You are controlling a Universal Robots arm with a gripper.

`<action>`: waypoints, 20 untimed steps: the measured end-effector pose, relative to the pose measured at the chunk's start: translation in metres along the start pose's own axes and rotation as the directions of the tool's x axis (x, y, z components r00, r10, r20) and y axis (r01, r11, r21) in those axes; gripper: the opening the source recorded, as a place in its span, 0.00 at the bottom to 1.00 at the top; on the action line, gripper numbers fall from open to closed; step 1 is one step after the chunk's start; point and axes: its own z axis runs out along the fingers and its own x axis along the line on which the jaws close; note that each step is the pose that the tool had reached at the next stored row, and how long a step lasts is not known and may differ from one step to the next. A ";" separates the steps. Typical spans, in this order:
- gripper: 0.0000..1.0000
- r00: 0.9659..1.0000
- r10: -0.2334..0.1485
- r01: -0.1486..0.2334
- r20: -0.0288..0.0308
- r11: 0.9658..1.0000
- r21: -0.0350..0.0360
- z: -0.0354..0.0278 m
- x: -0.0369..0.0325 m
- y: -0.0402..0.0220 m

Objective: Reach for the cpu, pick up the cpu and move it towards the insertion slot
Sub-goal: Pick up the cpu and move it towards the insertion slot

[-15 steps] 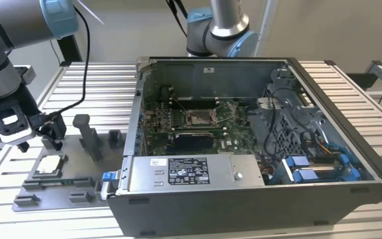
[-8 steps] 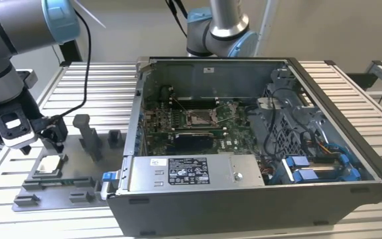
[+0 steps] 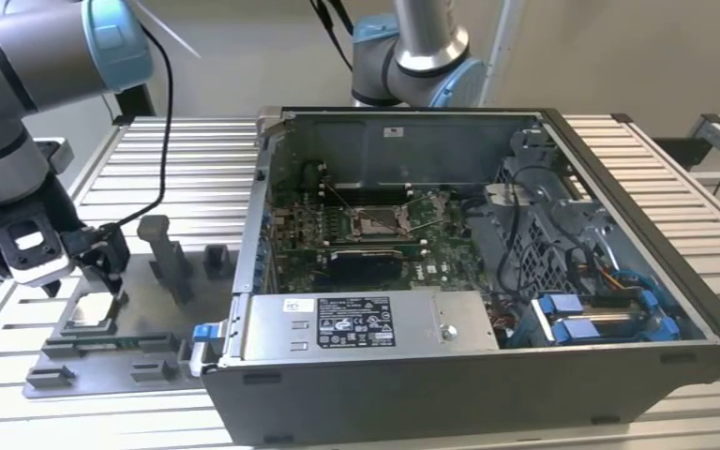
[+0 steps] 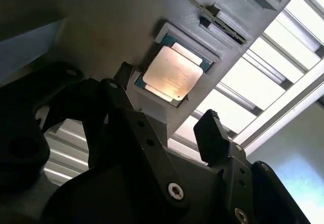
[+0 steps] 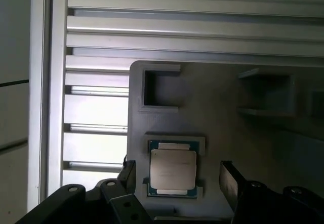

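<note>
Silvery square cpu (image 5: pixel 173 169) recessed at grey plastic fixture (image 5: pixel 212 113) edge, likely light, rigid, fragile; black gripper (image 5: pixel 179 179) spread empty, flanking its graspable edges.

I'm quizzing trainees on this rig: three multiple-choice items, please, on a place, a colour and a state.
1. Where is the cpu? A held aloft; B in a recess of the grey fixture; C on bare table slats.
2. Colour of the board around the insertion slot? A red; B white; C green.
3. The gripper is: A open; B shut on the cpu; C shut on nothing.
Answers: B, the recess frames it; C, green surrounds the socket; A, fingers stand apart beside the cpu.
</note>
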 end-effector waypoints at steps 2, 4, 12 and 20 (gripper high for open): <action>1.00 1.000 -0.002 0.002 0.000 1.000 0.000 0.0023 0.0001 -0.0011; 1.00 1.000 -0.005 0.005 0.000 1.000 0.000 0.0044 0.0003 -0.0023; 1.00 1.000 -0.015 0.015 0.000 1.000 0.000 0.0129 0.0017 -0.0062; 1.00 1.000 -0.022 0.022 -0.001 1.000 0.000 0.0210 0.0030 -0.0068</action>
